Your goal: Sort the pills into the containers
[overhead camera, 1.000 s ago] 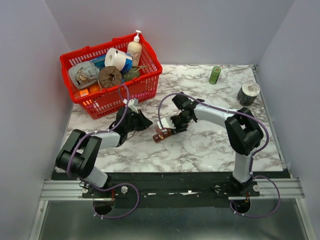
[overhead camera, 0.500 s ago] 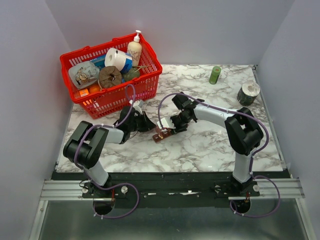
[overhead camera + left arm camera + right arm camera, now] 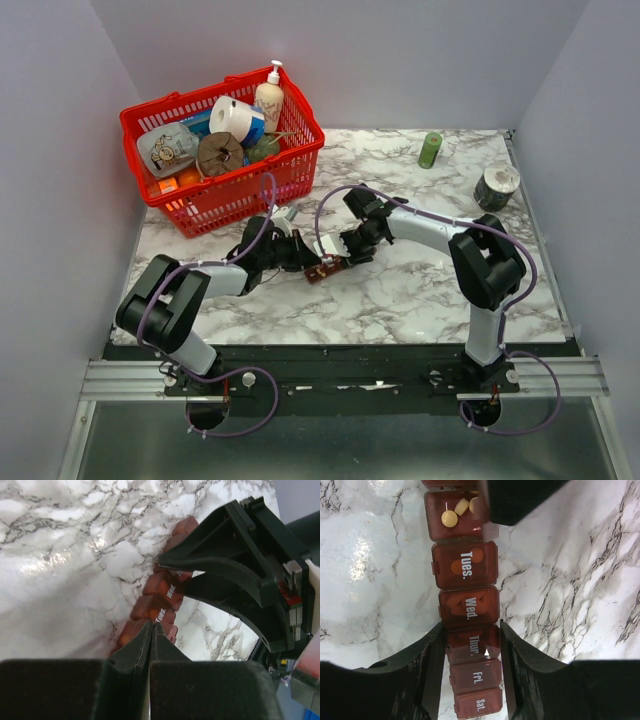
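Red-brown containers [image 3: 465, 570], day-labelled lids, pale pills [image 3: 449, 518] in 1; right gripper [image 3: 471, 632] clamps it; left gripper [image 3: 151, 627] closed

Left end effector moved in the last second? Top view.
Yes. The left end effector has slid right, from beside the red basket's front corner up to the left end of the container strip, which has stayed put.

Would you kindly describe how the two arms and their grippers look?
The left arm and right arm have pale grey links, bulky black joints and a looping purple cable each. The left gripper and right gripper have matte black, angular plastic fingers.
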